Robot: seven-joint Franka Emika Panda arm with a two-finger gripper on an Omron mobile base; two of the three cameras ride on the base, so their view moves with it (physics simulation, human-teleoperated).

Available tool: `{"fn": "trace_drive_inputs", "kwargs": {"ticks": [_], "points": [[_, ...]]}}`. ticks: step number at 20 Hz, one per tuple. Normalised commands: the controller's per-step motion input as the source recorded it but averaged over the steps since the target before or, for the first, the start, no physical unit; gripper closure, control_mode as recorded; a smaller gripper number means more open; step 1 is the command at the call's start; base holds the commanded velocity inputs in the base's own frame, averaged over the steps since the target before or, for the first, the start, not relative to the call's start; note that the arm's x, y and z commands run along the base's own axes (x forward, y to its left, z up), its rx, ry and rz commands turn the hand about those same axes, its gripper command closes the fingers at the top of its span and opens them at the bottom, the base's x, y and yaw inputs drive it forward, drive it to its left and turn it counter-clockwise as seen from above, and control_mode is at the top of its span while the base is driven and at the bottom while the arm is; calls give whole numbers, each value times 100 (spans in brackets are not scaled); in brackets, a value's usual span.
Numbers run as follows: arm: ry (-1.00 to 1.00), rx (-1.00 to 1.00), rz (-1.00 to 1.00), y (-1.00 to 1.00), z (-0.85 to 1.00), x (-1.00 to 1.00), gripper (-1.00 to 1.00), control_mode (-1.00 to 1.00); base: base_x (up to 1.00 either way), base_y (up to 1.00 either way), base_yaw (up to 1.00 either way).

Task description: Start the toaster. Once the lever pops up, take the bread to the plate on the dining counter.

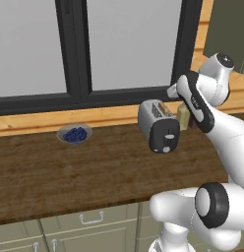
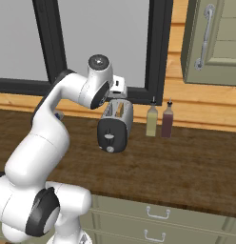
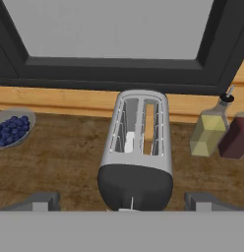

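Above the rounded silver-grey toaster (image 3: pixel 136 147), two-finger gripper (image 3: pixel 125 201) spread wide, empty; pale lever (image 1: pixel 169 136) sits below fingertips on dark end panel, toaster's long axis running toward window.

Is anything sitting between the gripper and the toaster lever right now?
Nothing visible. The open gripper hangs just above the toaster, whose dark end panel with the lever faces it. The bowl of blueberries and two bottles stand off to the sides.

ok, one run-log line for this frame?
phase: approach toaster | pincer: open, above dark lever end, holding nothing | bread: in one slot | lever: untouched | nearby: blueberry bowl, two bottles
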Motion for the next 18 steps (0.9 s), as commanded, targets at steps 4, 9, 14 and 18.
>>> {"fn": "trace_drive_inputs", "kwargs": {"ticks": [4, 9, 14, 18], "points": [[6, -5, 0, 0, -21, 0, -100, -100, 0, 0, 0], [22, -9, -3, 2, -69, 24, -100, -100, 0, 0, 0], [15, -2, -10, 5, -51, 61, -100, -100, 0, 0, 0], [1, 0, -8, 0, -2, 52, -100, -100, 0, 0, 0]]}}
